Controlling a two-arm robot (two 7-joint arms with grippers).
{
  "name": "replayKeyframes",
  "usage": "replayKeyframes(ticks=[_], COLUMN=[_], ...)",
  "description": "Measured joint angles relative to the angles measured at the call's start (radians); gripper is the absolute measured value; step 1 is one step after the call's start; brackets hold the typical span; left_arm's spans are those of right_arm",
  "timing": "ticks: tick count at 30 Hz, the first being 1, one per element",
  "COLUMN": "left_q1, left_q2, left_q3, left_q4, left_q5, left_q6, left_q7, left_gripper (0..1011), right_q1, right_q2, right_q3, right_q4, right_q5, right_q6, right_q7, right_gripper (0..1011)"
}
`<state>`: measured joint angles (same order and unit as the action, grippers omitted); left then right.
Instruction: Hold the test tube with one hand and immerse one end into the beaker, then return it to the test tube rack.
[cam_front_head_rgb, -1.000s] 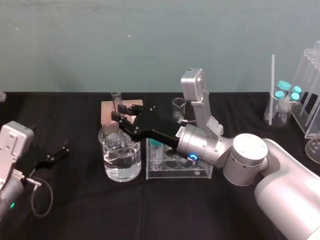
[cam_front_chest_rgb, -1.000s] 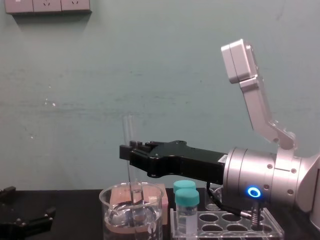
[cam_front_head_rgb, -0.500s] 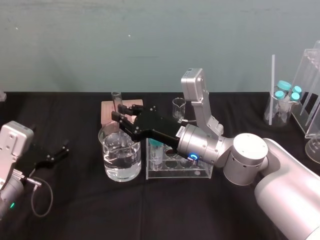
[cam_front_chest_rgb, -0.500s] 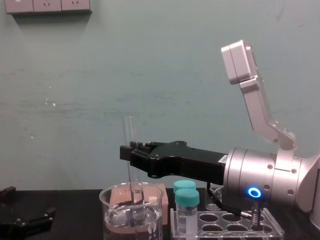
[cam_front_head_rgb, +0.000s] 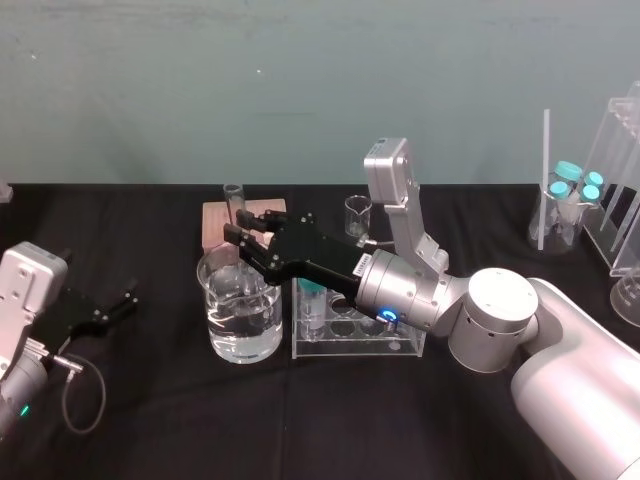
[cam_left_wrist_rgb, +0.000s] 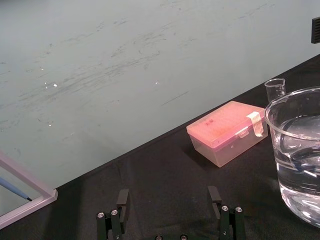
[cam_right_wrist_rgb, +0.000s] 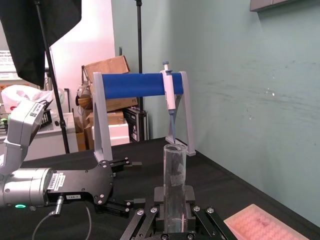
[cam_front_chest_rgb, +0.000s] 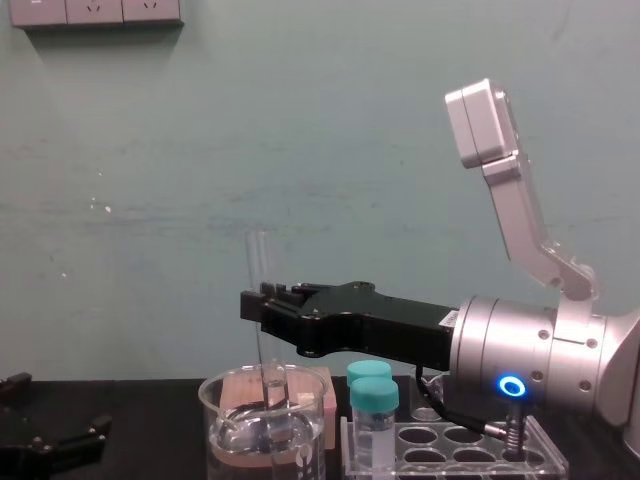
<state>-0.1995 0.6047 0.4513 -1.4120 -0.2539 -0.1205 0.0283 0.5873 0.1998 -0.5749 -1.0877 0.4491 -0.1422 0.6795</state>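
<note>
One thin, clear test tube (cam_front_chest_rgb: 258, 262) dips into the beaker (cam_front_head_rgb: 225, 340).

- Right arm reaches forward and leftward, wrist level; the right gripper (cam_front_head_rgb: 238, 230) pinches the test tube (cam_front_head_rgb: 233, 197) upright.
- Left gripper (cam_front_head_rgb: 122, 302) rests low at left, fingers spread.

No word, number or brand can be read anywhere in these views. A small white label (cam_right_wrist_rgb: 65, 183) with fine black print sits on the black body of the left gripper (cam_right_wrist_rgb: 136, 182), and a similar white sticker (cam_front_head_rgb: 358, 262) sits at the wrist end of the right gripper (cam_front_head_rgb: 232, 236), but the print on both is too small to make out. A pale sign (cam_right_wrist_rgb: 6, 56) in the room behind also bears lines of print that cannot be read.
</note>
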Motion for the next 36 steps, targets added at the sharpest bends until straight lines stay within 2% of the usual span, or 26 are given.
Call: replayKeyframes(ticks=[21, 36], left_q1=[0.000, 0.000], left_q2=[0.000, 0.000], left_q3=[0.000, 0.000], left_q4=[0.000, 0.000], left_q5=[0.000, 0.000], left_q6=[0.000, 0.000], left_q7=[0.000, 0.000], left_gripper=[1000, 1000], right_q1=[-0.013, -0.007], right_q2=[0.009, 0.005], right_q3=[-0.002, -0.002], right_q4=[-0.023, -0.012], right_q5=[0.001, 0.001], right_q6=[0.009, 0.008], right_q7=[-0.006, -0.006], right_gripper=[226, 226])
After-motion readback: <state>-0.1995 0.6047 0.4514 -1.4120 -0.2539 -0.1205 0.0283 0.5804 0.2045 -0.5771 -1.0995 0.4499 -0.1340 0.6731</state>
